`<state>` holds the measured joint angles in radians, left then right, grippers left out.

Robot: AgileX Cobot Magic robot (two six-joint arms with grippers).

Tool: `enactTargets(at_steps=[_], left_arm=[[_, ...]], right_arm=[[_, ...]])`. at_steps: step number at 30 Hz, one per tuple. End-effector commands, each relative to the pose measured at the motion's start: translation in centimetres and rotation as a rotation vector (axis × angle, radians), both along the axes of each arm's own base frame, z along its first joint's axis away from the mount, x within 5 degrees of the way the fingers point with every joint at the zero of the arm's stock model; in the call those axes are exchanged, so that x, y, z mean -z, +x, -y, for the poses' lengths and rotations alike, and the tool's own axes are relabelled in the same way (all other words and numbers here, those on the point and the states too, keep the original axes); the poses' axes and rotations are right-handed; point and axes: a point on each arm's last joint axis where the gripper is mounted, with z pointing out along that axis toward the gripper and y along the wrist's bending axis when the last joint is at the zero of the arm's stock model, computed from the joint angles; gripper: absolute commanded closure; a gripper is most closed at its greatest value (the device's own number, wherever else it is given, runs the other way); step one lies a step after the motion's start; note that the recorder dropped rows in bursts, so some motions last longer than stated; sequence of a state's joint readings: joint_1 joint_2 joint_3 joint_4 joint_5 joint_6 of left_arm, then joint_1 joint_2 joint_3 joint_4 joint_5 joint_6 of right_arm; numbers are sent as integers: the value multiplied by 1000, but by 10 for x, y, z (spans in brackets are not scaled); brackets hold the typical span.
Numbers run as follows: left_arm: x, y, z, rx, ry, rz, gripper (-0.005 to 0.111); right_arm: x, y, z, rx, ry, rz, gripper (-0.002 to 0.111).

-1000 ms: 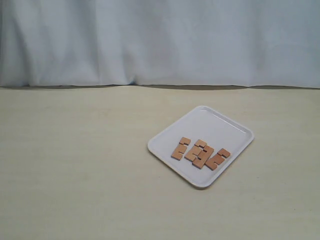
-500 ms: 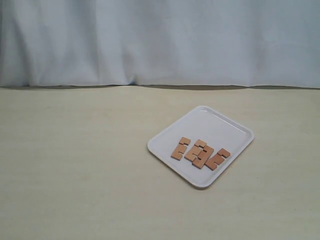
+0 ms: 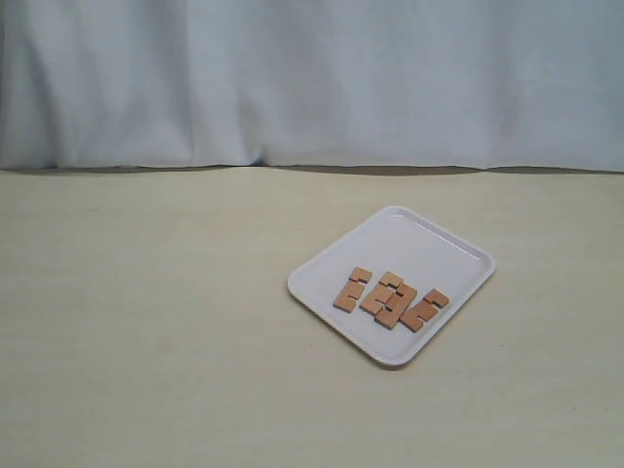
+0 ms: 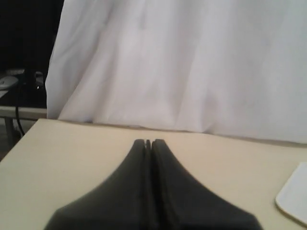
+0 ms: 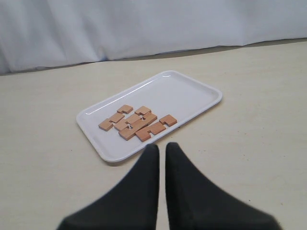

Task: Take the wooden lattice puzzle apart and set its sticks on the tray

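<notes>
apparently done: the sticks (image 3: 390, 299) lie apart, flat on the tray (image 3: 429, 249) toward the surface's right side, just ahead of the right gripper (image 5: 158, 147), its fingers nearly together and empty. the left gripper (image 4: 147, 142), fingers pressed together, sits well apart.

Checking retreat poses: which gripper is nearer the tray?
Right. The right gripper sits just off the tray; the left gripper sees only its corner, off to one side.
</notes>
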<state>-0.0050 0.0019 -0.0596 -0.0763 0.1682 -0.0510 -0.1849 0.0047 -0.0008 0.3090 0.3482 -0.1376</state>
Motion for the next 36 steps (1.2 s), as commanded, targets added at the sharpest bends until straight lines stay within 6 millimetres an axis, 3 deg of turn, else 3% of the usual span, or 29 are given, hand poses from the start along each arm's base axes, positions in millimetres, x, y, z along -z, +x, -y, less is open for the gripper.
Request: enactTargets(at_steps=[1, 12, 27, 36], left_arm=[[15, 3, 0, 4, -13, -6, 107], [18, 3, 1, 10, -46, -39, 107], [33, 0, 3, 23, -59, -210, 107], [34, 0, 2, 21, -50, -210, 107]], right_arm=[[0, 0, 0, 1, 0, 9, 104], [0, 0, 0, 1, 0, 9, 104], [0, 0, 0, 1, 0, 9, 104], [0, 0, 0, 1, 0, 9, 104]])
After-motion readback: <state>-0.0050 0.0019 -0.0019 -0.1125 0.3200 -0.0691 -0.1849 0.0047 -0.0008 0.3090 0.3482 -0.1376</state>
